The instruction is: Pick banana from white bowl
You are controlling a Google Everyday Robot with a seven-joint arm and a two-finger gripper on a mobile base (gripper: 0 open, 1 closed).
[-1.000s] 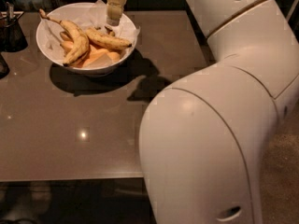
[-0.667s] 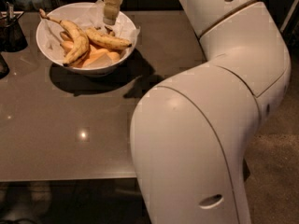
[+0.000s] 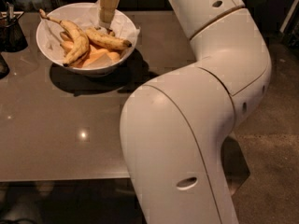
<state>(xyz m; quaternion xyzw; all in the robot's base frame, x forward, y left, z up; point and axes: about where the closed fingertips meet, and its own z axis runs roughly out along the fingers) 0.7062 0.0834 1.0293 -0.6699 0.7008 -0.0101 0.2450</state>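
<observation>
**Inspector:** State the position of the banana.

**Robot:** The banana lies inside the white bowl, toward the bowl's right half. It is nearly level, and its dark pointed tip is aimed at the right rim. It is speckled brown and rests on pale orange-yellow pieces.

**Inspector:** What else is in the bowl?

**Robot:** A curved banana lies to the left of it. Its long thin stem reaches up toward the back-left rim. The two bananas come close together near the middle of the bowl.

**Inspector:** Where is your gripper?

**Robot:** My gripper hangs upright over the back of the bowl. Its lower end is inside the rim, just above the left end of the banana. I cannot tell whether it touches the fruit. I cannot tell whether it is spread or closed, and I see nothing lifted.

**Inspector:** And the surroundings?

**Robot:** The bowl stands at the far left part of a brown table and casts a shadow toward the front. A small dark container stands at the table's left edge, apart from the bowl. My white arm fills the right side of the view, bending over the table's right edge.
</observation>
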